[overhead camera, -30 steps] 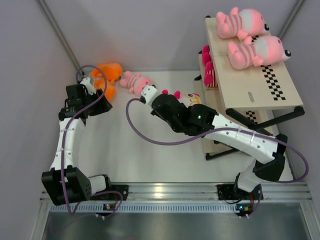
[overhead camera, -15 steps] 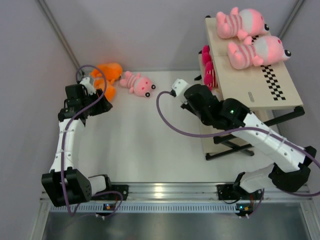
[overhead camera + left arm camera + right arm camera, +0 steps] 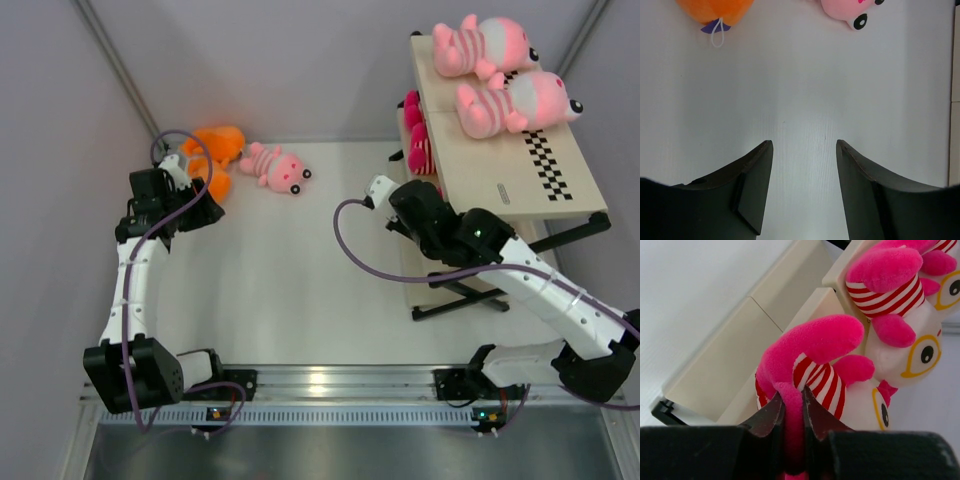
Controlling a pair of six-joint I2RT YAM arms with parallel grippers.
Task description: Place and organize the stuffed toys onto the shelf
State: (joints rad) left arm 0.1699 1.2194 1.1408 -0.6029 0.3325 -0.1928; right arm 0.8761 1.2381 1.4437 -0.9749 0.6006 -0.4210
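Observation:
My right gripper (image 3: 793, 407) is shut on a limb of a hot-pink toy (image 3: 815, 355) with a red-striped body and a white face, held against the lower boards of the shelf (image 3: 740, 355). A second hot-pink toy (image 3: 900, 300) lies just beyond it and shows in the top view (image 3: 415, 140). In the top view my right wrist (image 3: 420, 208) hides the held toy. Two big pale-pink toys (image 3: 480, 45) (image 3: 515, 100) lie on the shelf's top board (image 3: 500, 170). My left gripper (image 3: 803, 150) is open and empty over the table, near the orange toys (image 3: 212, 155) and a small pale-pink toy (image 3: 278, 168).
The shelf's black crossed frame (image 3: 460, 295) stands on the table's right side. Grey walls close in the left, back and right. The orange toys lie in the far left corner, close to my left wrist. My right arm's purple cable (image 3: 350, 250) loops over the table.
My right arm has swung from the middle of the table to the right, carrying the hot-pink toy to the shelf's lower tier. The left arm has not moved.

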